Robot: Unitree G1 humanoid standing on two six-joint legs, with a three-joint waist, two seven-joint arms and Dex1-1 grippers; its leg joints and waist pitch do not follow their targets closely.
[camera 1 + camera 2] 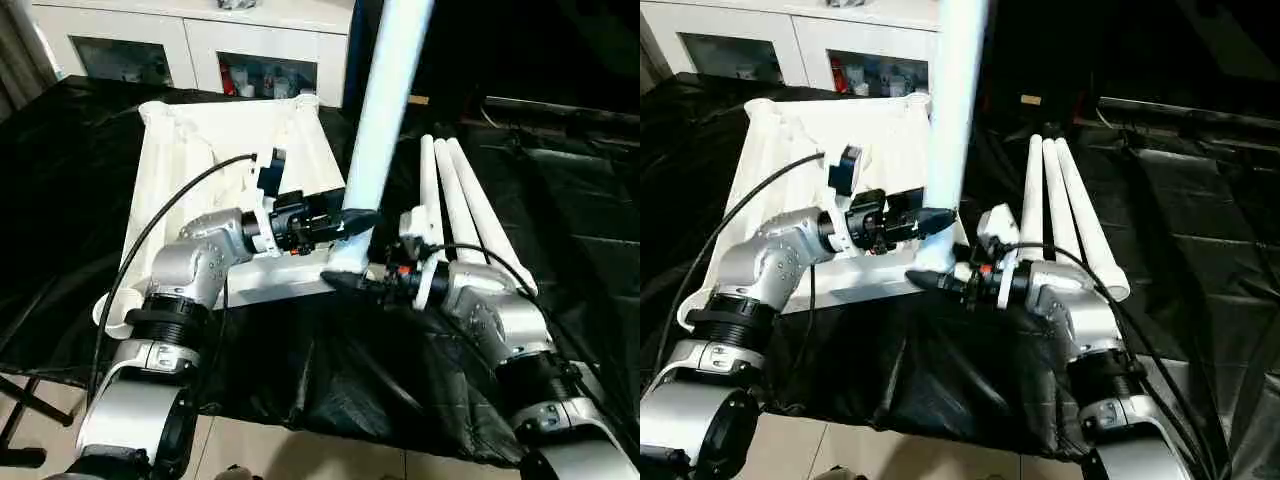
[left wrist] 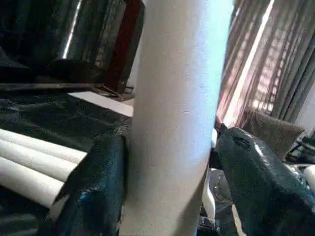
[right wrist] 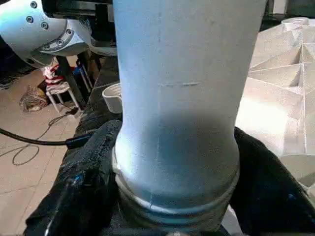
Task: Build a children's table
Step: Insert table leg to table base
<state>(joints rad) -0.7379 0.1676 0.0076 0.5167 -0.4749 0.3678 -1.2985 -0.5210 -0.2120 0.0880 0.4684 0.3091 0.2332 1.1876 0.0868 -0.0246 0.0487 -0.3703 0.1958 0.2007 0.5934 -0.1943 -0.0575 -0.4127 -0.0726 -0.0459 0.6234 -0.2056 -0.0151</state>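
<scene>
Tabletop [image 1: 190, 190] first, on the left: one white plastic slab lying underside-up on the black sheet [image 1: 60, 200], ribs and corner sockets facing up. One leg [image 1: 385, 110] is held up in the air by its near right corner, running out past the top of the head views, so that's one leg up and three more legs [image 1: 465, 205] lying side by side on the sheet just to the right, touching each other. Two grippers, both at the raised leg. The left gripper [image 1: 355, 222] comes in from over the tabletop and sits a bit up the tube; in its wrist view one finger [image 2: 96, 191] looks pressed against the leg while the other finger [image 2: 261, 182] shows a thin gap, so whether it's actually gripping, can't tell. The right gripper [image 1: 345, 282] is lower, right at the foot of the leg, clear of the socket; its wrist view has the two fingers [image 3: 81, 191] hugging the flared, ringed end of the tube on both sides, so it's holding the leg. Behind it all, one white cabinet [image 1: 190, 40] with two glass doors and some small stuff inside, too small to make out.
</scene>
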